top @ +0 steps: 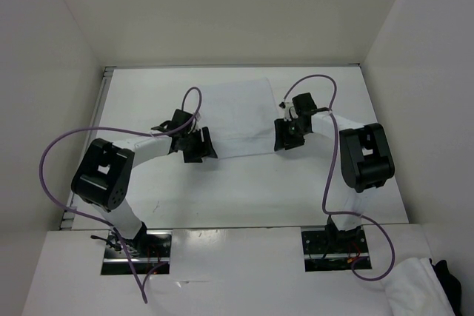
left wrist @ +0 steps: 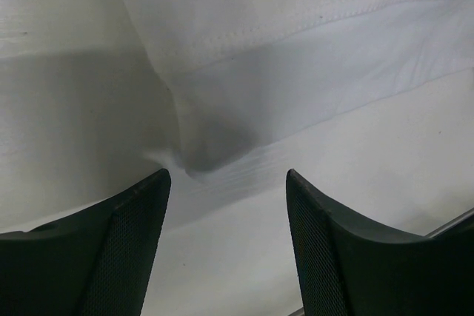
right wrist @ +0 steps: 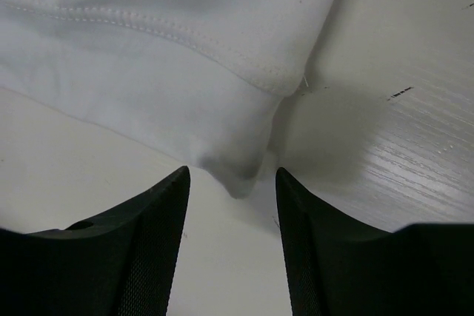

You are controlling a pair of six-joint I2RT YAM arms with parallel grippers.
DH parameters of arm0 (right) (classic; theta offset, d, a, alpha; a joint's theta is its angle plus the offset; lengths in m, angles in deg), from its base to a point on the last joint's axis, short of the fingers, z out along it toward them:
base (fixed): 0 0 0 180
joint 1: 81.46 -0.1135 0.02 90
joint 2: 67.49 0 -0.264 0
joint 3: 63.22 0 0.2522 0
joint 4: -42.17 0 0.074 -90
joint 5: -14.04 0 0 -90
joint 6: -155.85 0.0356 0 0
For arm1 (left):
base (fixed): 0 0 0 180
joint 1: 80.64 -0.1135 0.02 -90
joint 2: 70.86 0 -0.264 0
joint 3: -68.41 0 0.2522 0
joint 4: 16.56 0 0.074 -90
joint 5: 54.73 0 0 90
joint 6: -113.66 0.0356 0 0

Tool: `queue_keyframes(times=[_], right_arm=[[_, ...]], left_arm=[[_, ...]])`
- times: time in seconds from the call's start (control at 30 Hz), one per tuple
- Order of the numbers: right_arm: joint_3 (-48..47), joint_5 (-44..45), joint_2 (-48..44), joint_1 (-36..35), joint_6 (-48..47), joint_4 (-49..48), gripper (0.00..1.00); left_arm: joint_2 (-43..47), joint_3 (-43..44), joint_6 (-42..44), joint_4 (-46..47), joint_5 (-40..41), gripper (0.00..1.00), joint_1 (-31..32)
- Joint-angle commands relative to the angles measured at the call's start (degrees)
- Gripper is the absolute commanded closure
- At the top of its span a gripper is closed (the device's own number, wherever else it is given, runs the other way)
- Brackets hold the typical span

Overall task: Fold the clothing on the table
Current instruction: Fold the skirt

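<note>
The clothing (top: pixel 233 112) lies flat, upper centre of the top view, on the table (top: pixel 222 190). The left gripper (left wrist: pixel 227 173) and right gripper (right wrist: pixel 232 169) stand unclenched, a lower corner at each pair of tips, perhaps touching. Closing short could pinch one layer or miss, skewing the fold. One piece of clothing, two grippers, one table

Walls (top: pixel 44 49) hem table (top: pixel 244 190) left, right, far; overhead open.

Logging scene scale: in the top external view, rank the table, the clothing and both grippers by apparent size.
1. table
2. clothing
3. left gripper and right gripper: alike, not ranked apart
</note>
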Motion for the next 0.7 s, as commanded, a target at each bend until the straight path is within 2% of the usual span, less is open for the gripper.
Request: queue_keyframes(times=[0.0, 0.1, 0.27, 0.33, 0.37, 0.43, 0.5, 0.6, 0.67], right_arm=[[0.4, 0.0, 3.0, 0.6, -0.5, -0.7, 0.44], [0.4, -0.5, 3.0, 0.6, -0.5, -0.7, 0.49], [0.4, 0.6, 3.0, 0.6, -0.5, -0.7, 0.56], [0.4, 0.6, 3.0, 0.6, -0.5, -1.2, 0.64], [0.4, 0.6, 3.0, 0.6, -0.5, -1.2, 0.74], [-0.3, 0.0, 3.5, 0.6, -1.0, -0.6, 0.84], [-0.3, 0.0, 3.5, 0.6, -1.0, -0.6, 0.91], [-0.3, 0.0, 3.5, 0.6, -1.0, -0.6, 0.93], [-0.3, 0.0, 3.5, 0.6, -1.0, -0.6, 0.95]], left_arm=[[-2.8, 0.6, 1.7, 1.6, 1.6, 0.29, -0.4], [-3.9, 1.1, 2.2, 1.6, 1.1, 0.32, -0.9], [-3.9, 1.1, 2.2, 2.3, 1.1, 0.46, -0.9], [-3.9, 1.1, 2.2, 2.3, 1.6, 0.52, -0.9], [-3.9, 1.1, 2.2, 2.3, 1.6, 0.53, -0.9], [-3.2, 1.1, 2.2, 1.8, 2.2, 0.54, -0.9], [-3.2, 1.1, 2.2, 1.8, 2.2, 0.54, -0.9], [-2.2, 0.6, 1.7, 0.5, 2.7, 0.4, -0.9], [-1.6, 0.0, 1.7, 0.5, 2.7, 0.37, -0.9]])
